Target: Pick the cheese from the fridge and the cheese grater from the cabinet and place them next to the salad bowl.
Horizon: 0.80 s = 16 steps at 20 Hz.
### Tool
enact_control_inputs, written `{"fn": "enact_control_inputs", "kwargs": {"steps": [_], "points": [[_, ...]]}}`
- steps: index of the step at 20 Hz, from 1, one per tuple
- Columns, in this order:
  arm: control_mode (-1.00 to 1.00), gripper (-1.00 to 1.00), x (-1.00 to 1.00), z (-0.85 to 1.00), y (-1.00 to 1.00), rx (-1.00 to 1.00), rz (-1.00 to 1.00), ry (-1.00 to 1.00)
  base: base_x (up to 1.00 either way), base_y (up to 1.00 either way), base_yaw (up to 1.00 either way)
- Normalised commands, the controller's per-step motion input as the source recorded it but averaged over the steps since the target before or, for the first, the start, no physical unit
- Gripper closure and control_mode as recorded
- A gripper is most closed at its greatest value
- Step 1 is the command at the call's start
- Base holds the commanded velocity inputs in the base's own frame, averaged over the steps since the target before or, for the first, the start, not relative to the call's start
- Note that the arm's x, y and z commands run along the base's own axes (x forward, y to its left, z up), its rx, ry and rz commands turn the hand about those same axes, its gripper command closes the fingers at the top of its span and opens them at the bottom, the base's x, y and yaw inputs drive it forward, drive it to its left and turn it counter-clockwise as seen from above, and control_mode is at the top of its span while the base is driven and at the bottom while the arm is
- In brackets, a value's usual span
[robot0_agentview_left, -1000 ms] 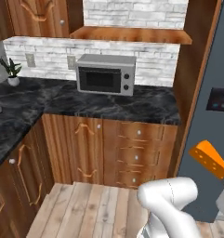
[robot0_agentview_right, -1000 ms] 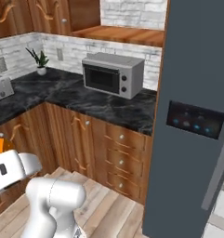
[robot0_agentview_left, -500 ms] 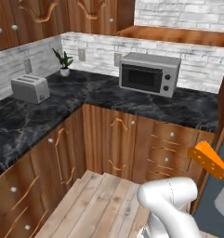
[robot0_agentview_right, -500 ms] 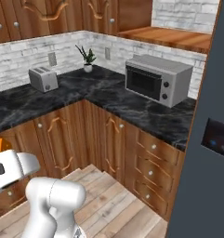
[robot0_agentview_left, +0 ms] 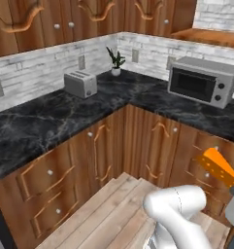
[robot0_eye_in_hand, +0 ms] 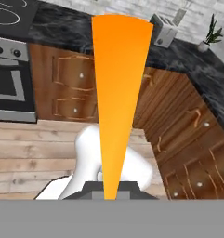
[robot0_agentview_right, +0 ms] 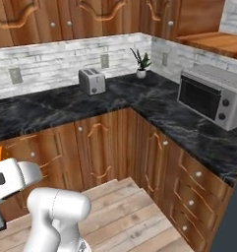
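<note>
- The L-shaped black marble desk [robot0_agentview_left: 50, 126] wraps the corner over brown wooden drawers; a silver microwave [robot0_agentview_left: 202, 81] sits far right on it, a toaster [robot0_agentview_left: 80, 83] left of the corner, and a small potted plant [robot0_agentview_left: 116, 62] in the far corner itself.
- The step in hand looks like carrying the cheese [robot0_eye_in_hand: 117, 88] toward the salad bowl; the grater part of the task appears not yet done.
- The next move calls for bringing the base to wherever the bowl stands, then setting the wedge down just beside it; the bowl cannot be placed from here.
- The arm is folded low and near, its white elbow bulging over the plank floor, the hand held out to the right at about drawer height.
- The cheese, an orange wedge, pokes out past the hand at the right edge of the left base view.
- The fingers are pressed together, pinching the wedge's narrow end.
</note>
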Motion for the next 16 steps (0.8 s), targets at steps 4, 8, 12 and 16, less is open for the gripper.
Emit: {"fn": "enact_control_inputs", "kwargs": {"steps": [4, 8, 12, 16], "points": [[1.00, 1.00, 0.00, 0.00, 0.00, 0.00, 0.00, 0.00, 0.00, -0.06, 0.49], [1.00, 1.00, 0.00, 0.00, 0.00, 0.00, 0.00, 0.00, 0.01, -0.02, 0.46], [1.00, 1.00, 0.00, 0.00, 0.00, 0.00, 0.00, 0.00, 0.00, -0.23, 0.52], [1.00, 1.00, 0.00, 0.00, 0.00, 0.00, 0.00, 0.00, 0.00, -0.21, 0.56]]}}
